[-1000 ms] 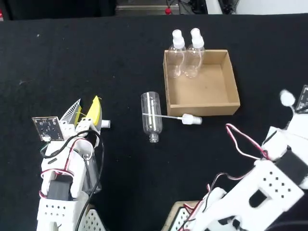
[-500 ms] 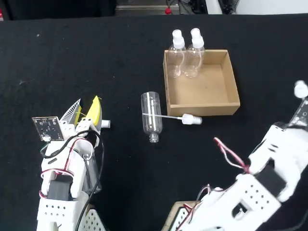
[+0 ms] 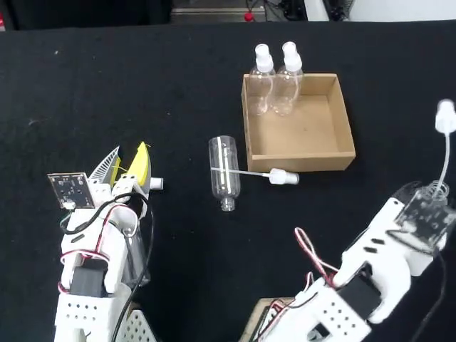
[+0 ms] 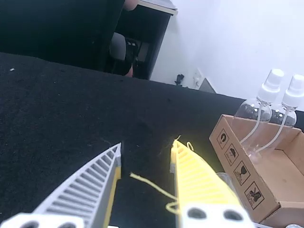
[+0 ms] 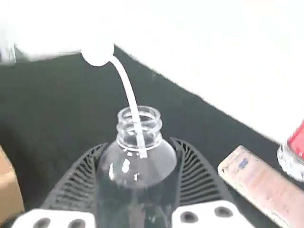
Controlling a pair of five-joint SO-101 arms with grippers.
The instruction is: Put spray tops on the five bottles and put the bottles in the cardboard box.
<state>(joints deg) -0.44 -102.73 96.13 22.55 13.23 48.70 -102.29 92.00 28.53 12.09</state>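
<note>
My right gripper is shut on a clear bottle held upright near the table's right edge. A spray top sticks up above the bottle, its thin tube reaching down into the open neck, the head unseated. Two capped bottles stand in the back left corner of the cardboard box. In front of the box lie a bare bottle and a loose spray top. My left gripper is open over bare cloth at the left, its fingers holding nothing.
Black cloth covers the table. Another clear bottle lies beside the left arm's base, with a small white piece by its gripper. A tan board lies at the front edge between the arms.
My right arm has turned its gripper almost in place, bringing the held bottle into sight; the spray top's head now stands higher and farther right. The left arm has stayed still.
</note>
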